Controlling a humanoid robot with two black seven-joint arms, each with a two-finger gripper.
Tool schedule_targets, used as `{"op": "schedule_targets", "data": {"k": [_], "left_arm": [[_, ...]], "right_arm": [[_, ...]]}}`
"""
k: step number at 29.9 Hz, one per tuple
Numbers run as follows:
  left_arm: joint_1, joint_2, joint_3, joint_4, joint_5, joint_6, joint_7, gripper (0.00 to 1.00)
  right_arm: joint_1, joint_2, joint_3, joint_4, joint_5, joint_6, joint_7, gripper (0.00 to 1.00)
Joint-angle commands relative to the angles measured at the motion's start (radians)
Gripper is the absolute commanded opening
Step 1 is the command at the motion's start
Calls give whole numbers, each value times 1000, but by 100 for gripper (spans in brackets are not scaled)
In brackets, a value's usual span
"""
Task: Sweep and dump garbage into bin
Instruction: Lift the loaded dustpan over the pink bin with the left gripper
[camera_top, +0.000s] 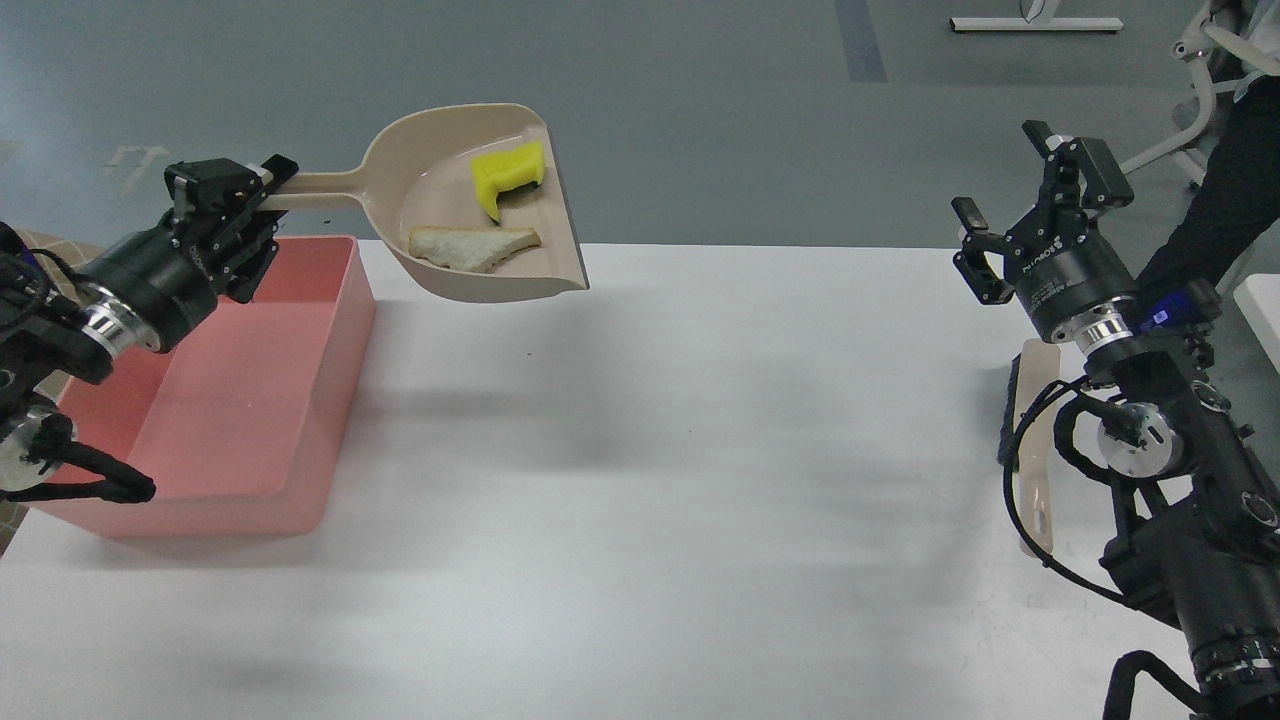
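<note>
My left gripper (262, 185) is clamped on the handle of the dustpan (440, 270), raised above the table (700, 480), its pan just right of the pink bin (330, 400). The sponge piece (508, 175) and bread slice (470, 247) lie in the pan. My right gripper (1020, 190) hangs spread, holding nothing.

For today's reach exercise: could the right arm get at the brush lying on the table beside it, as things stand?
Probably yes. The right gripper is open, holds nothing and hangs well above the table. Only the arm's own forearm and cables overlap the brush from this view.
</note>
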Motion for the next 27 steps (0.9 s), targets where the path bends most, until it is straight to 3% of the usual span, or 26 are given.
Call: {"op": "schedule_targets", "data": {"k": [1,5,9,17,27], "left_arm": [[28,48,-2,0,0,-6,-15,4],[38,111,-4,2,-16,-30,-31,4],[73,163,-4,11,-81,-66,-87,4],[120,194,-4,57,-204,-87,-134,4],[148,275,-4,149,-223,-216,-165,4]], "right_arm": [[-8,-1,1,-2,0,0,2,97],[-9,-4,1,-9,17,0,20,98],[-8,-7,2,-19,21,0,20,98],[-3,-11,1,-19,21,0,20,99],[3,-11,-1,-20,20,0,20,99]]}}
